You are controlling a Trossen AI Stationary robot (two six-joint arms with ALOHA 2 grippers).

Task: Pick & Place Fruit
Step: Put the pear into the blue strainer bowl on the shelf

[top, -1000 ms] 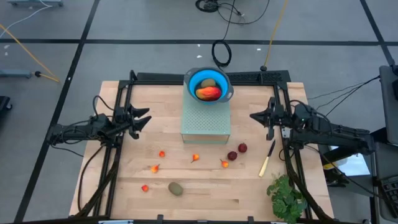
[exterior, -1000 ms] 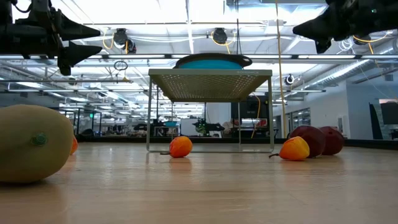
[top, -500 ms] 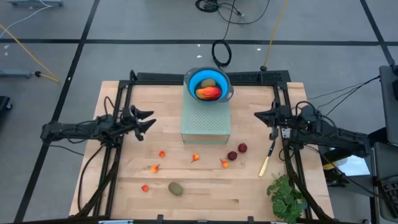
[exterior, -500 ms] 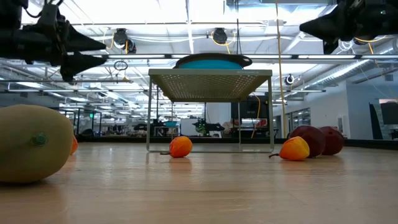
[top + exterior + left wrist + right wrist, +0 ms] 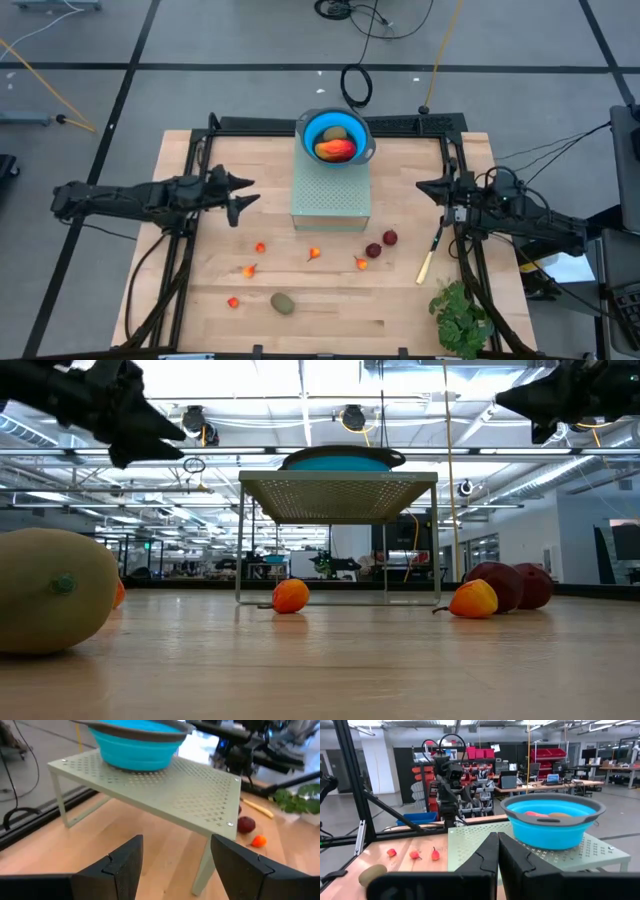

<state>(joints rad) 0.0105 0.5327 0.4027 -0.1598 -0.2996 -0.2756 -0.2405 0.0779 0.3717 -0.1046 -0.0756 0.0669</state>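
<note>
Fingers of our left gripper (image 5: pixel 243 191) stand apart and empty; those of our right gripper (image 5: pixel 428 187) are pressed together. Loose fruit (image 5: pixel 314 253) lies scattered on the table (image 5: pixel 200 300) in front of the rack (image 5: pixel 331 195), and two pieces already sit in the blue bowl (image 5: pixel 308 127). We risk nudging the tiny pieces away, or clipping the rack's edge while reaching.
</note>
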